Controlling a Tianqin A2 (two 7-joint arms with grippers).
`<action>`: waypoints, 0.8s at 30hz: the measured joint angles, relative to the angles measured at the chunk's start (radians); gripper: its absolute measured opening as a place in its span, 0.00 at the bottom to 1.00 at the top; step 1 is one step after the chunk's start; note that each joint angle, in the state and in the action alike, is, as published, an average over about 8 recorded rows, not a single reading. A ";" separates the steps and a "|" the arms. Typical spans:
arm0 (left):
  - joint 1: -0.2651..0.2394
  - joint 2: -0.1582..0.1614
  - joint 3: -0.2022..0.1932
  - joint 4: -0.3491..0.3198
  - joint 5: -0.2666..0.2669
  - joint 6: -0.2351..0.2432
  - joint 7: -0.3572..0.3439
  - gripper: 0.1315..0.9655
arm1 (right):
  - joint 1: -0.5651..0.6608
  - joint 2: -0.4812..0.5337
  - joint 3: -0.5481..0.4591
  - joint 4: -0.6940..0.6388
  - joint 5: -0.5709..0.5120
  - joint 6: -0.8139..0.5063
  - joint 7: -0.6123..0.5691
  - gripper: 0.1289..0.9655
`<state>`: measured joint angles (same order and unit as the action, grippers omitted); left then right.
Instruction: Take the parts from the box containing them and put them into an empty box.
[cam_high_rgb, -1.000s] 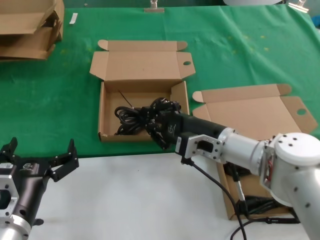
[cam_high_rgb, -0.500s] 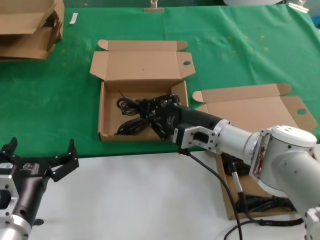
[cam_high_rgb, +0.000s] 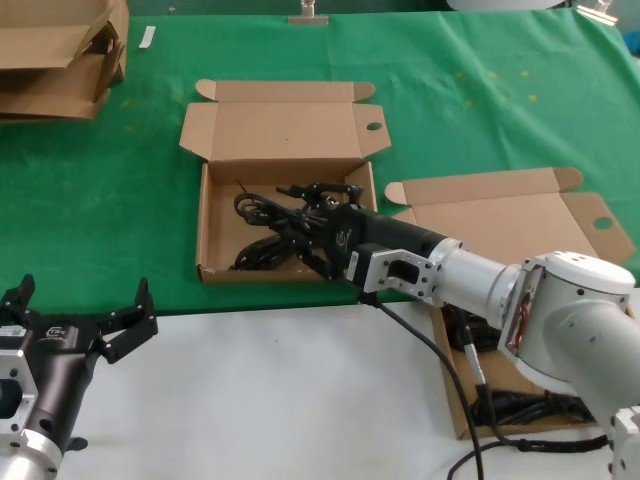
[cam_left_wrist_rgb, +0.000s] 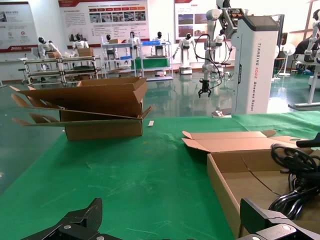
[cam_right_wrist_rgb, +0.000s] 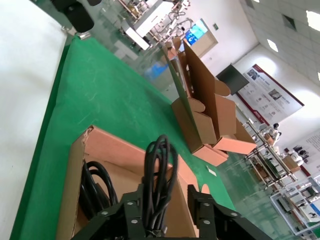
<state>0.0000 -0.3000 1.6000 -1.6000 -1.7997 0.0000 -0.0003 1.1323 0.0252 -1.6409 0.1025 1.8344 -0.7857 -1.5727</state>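
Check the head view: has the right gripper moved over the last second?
Yes. The right gripper, open around a cable bundle, has pushed further in over the box, away from its near wall and toward the hinged lid.

The right gripper (cam_high_rgb: 322, 232) covers part of the cable bundle (cam_high_rgb: 268, 235). The right-hand cardboard box (cam_high_rgb: 520, 225) lies mostly behind the right arm. The flattened cardboard stack (cam_high_rgb: 62, 55) runs off the edge.
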 joint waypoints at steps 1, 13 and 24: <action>0.000 0.000 0.000 0.000 0.000 0.000 0.000 1.00 | -0.005 0.001 0.000 0.011 -0.002 0.000 0.011 0.23; 0.000 0.000 0.000 0.000 0.000 0.000 0.000 1.00 | -0.189 0.092 -0.055 0.431 -0.045 0.025 0.374 0.41; 0.000 0.000 0.000 0.000 0.000 0.000 0.000 1.00 | -0.399 0.255 -0.075 0.856 -0.045 0.115 0.750 0.68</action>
<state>0.0000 -0.3000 1.6001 -1.6000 -1.7997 0.0000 -0.0003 0.7334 0.2797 -1.7162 0.9582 1.7893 -0.6709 -0.8228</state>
